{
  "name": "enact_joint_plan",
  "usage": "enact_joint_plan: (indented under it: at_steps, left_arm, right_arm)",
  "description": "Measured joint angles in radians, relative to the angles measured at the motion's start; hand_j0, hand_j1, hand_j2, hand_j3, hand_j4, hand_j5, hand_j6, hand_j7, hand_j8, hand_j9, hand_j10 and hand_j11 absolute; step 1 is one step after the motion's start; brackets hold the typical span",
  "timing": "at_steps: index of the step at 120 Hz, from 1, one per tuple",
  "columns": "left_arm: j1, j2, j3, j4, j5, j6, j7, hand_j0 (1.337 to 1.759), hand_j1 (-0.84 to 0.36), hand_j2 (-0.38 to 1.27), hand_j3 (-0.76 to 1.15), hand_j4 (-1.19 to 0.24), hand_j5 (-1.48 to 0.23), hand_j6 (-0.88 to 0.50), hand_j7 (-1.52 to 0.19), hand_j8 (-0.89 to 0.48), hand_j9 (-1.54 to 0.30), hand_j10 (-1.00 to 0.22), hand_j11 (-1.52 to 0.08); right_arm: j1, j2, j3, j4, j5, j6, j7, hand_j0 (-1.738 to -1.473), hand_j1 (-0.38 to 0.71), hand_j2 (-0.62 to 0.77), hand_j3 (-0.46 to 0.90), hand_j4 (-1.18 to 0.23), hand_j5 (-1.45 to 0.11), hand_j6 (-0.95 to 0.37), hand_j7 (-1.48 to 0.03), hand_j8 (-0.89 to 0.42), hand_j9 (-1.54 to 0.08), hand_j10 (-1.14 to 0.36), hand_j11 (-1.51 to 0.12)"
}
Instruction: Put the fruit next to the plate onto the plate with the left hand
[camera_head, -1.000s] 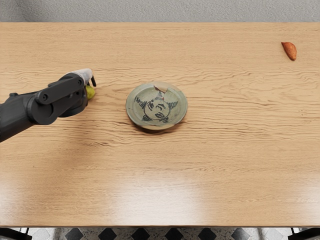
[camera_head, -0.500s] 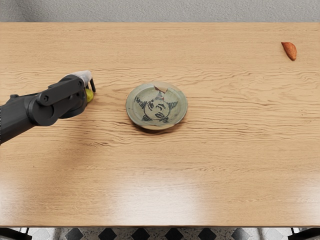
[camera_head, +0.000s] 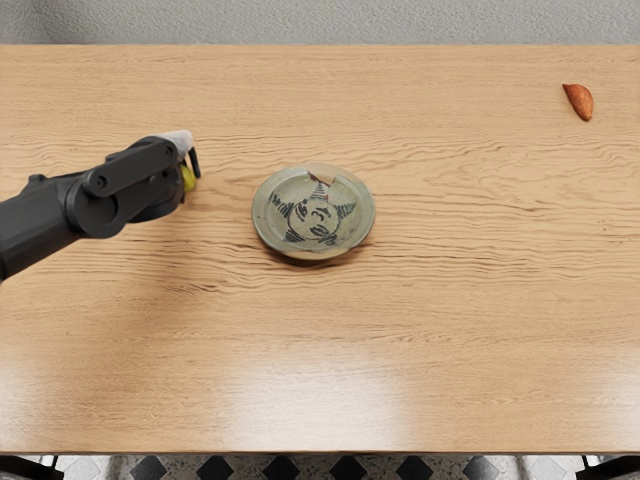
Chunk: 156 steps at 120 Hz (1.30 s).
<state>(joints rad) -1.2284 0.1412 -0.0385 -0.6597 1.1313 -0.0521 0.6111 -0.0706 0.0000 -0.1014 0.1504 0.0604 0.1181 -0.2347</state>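
Head view | left robot hand (camera_head: 176, 166) clasps yellow fruit (camera_head: 187, 178) (mostly hidden) | left of plate (camera_head: 264, 214)

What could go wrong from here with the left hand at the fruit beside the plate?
1. The small yellow-green fruit is mostly hidden by the left hand, so the hold is unconfirmed; it might slip or roll across the wooden table.
2. A low carry could bump the rim of the round green patterned plate and shift it.
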Motion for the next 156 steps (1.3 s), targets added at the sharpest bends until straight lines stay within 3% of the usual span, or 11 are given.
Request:
enact_joint_plan:
  at_steps: [34, 69, 96, 130, 142, 156]
  left_arm:
    - [-0.11, 0.015, -0.015, -0.103, -0.097, -0.084, 0.0, 1.649, -0.32, 0.4, 0.02, -0.67, -0.91, -0.5, -0.9, -0.5, -0.9, -0.68, -0.89]
    - [-0.145, -0.075, -0.027, -0.126, -0.182, -0.131, 0.0, 1.656, -0.35, 0.53, 0.01, -0.67, -0.93, -0.52, -0.92, -0.5, -0.89, -0.68, -0.89]
    - [-0.15, -0.135, -0.057, -0.125, -0.203, -0.14, 0.0, 1.655, -0.35, 0.53, 0.0, -0.66, -0.94, -0.51, -0.93, -0.5, -0.9, -0.68, -0.9]
    - [-0.136, -0.141, -0.055, -0.098, -0.204, -0.14, 0.0, 1.656, -0.29, 0.43, 0.0, -0.68, -0.91, -0.54, -0.91, -0.53, -0.9, -0.69, -0.9]
    - [-0.117, -0.141, -0.051, -0.093, -0.204, -0.141, 0.0, 1.656, -0.3, 0.47, 0.0, -0.68, -0.91, -0.55, -0.9, -0.53, -0.9, -0.68, -0.9]
    - [-0.117, -0.141, -0.054, -0.089, -0.203, -0.137, 0.0, 1.657, -0.21, 0.34, 0.0, -0.55, -0.73, -0.47, -0.73, -0.46, -0.72, -0.55, -0.72]
  right_arm:
    - [0.0, 0.0, 0.0, 0.0, 0.0, 0.0, 0.0, -1.658, -0.35, 0.0, 0.0, 0.0, 0.0, 0.0, 0.0, 0.0, 0.0, 0.0, 0.0]
    - [0.0, 0.0, 0.0, -0.002, 0.001, 0.0, 0.0, -1.658, -0.35, 0.0, 0.0, 0.0, 0.0, 0.0, 0.0, 0.0, 0.0, 0.0, 0.0]
    - [0.0, 0.0, 0.0, -0.003, 0.001, 0.0, 0.0, -1.658, -0.35, 0.0, 0.0, 0.0, 0.0, 0.0, 0.0, 0.0, 0.0, 0.0, 0.0]
    - [0.0, 0.0, 0.0, -0.003, 0.0, 0.0, 0.0, -1.658, -0.35, 0.0, 0.0, 0.0, 0.0, 0.0, 0.0, 0.0, 0.0, 0.0, 0.0]
    - [0.0, 0.0, 0.0, -0.003, 0.0, 0.0, 0.0, -1.658, -0.35, 0.0, 0.0, 0.0, 0.0, 0.0, 0.0, 0.0, 0.0, 0.0, 0.0]
    - [0.0, 0.0, 0.0, -0.003, 0.0, 0.0, 0.0, -1.658, -0.35, 0.0, 0.0, 0.0, 0.0, 0.0, 0.0, 0.0, 0.0, 0.0, 0.0]
